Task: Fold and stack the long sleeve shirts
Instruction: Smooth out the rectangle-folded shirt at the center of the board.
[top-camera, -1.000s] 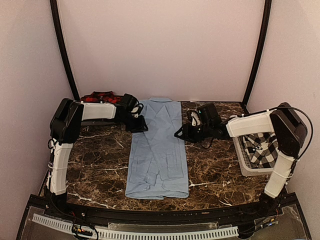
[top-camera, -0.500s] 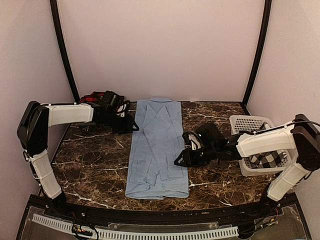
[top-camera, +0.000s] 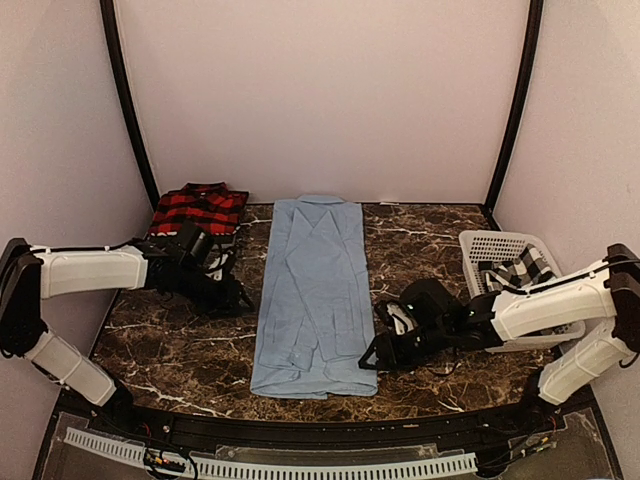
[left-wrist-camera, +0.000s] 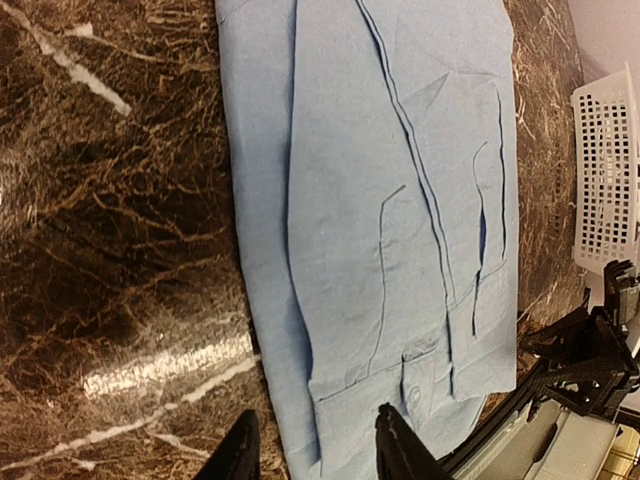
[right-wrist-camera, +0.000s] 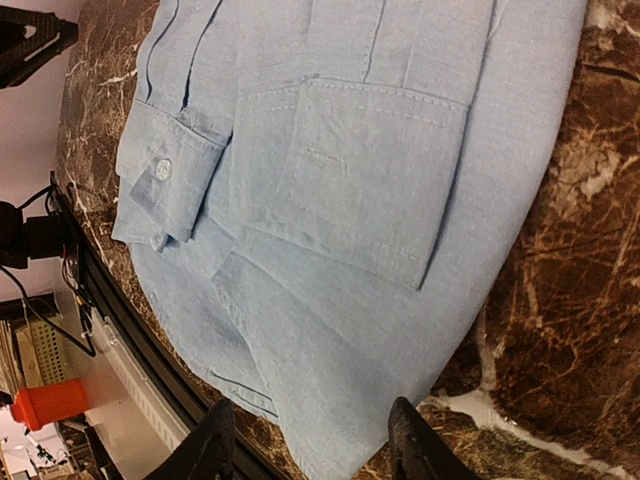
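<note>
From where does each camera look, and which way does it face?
Top external: above, behind the arms, facing down at the marble table; left gripper and right gripper show.
Left wrist: low over the table, facing across the light blue shirt toward the white basket; own fingertips show.
Right wrist: close over the shirt, facing its cuff and pocket; own fingertips show.
Shared: all three see the light blue shirt; top and left wrist share the basket.
</note>
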